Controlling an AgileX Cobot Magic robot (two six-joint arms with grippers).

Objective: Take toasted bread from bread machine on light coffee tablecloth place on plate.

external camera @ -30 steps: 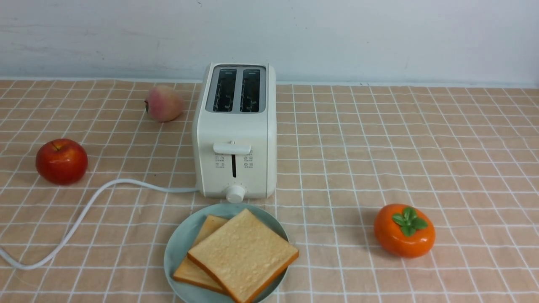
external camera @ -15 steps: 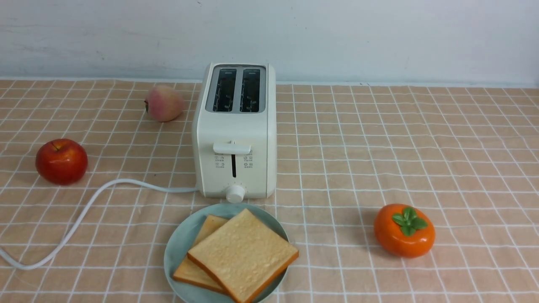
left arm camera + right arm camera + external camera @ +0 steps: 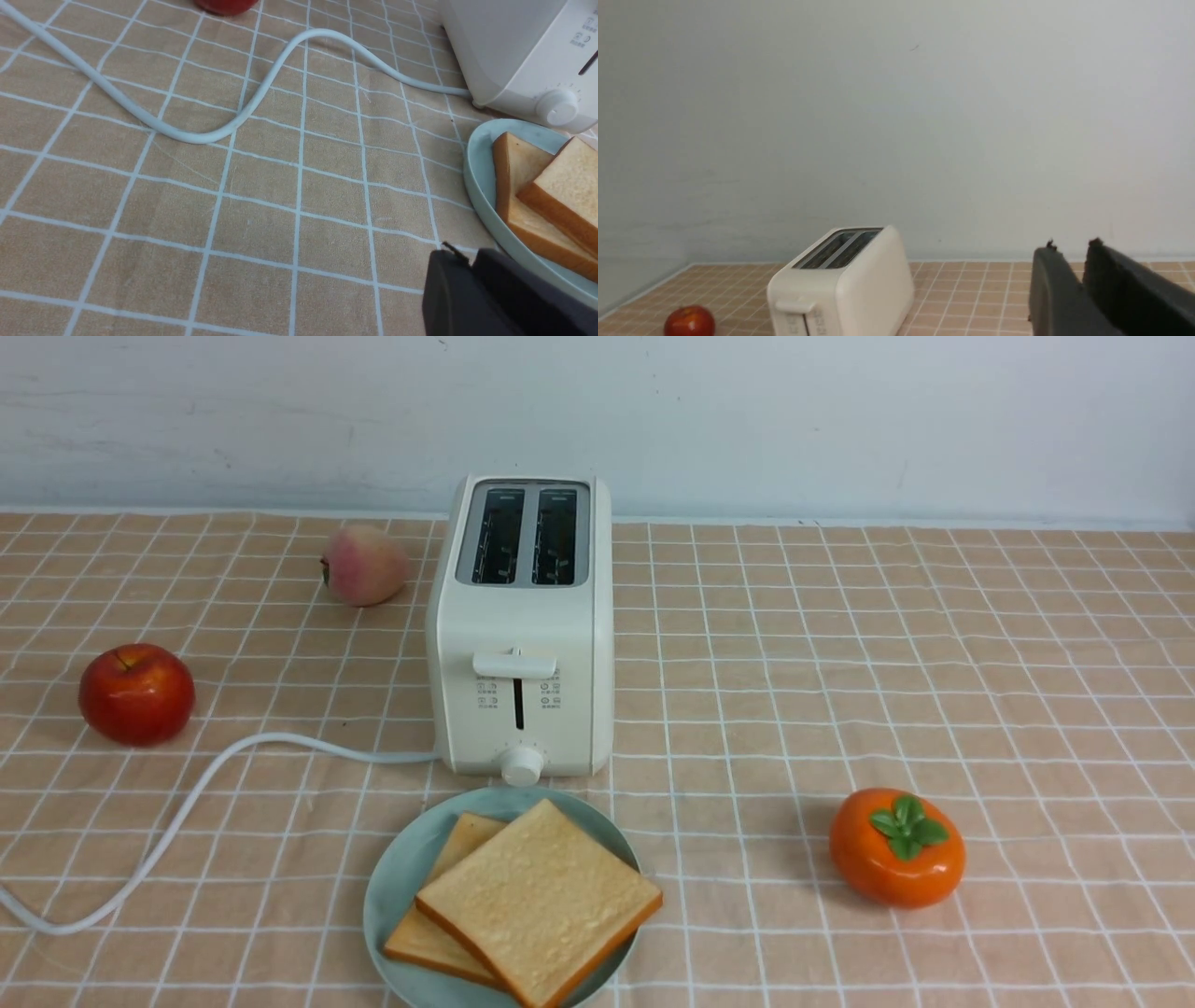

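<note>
Golden toast slices (image 3: 539, 902) overhang the plate (image 3: 401, 877); both narrowly parted, empty pincers (image 3: 467, 256) (image 3: 1069, 249) could nudge them off.

Staged tabletop: checked tablecloth (image 3: 934, 644), toaster (image 3: 521, 644), bare wall (image 3: 840, 420).

Toasted bread (image 3: 541, 901) on plate (image 3: 401, 877)
</note>
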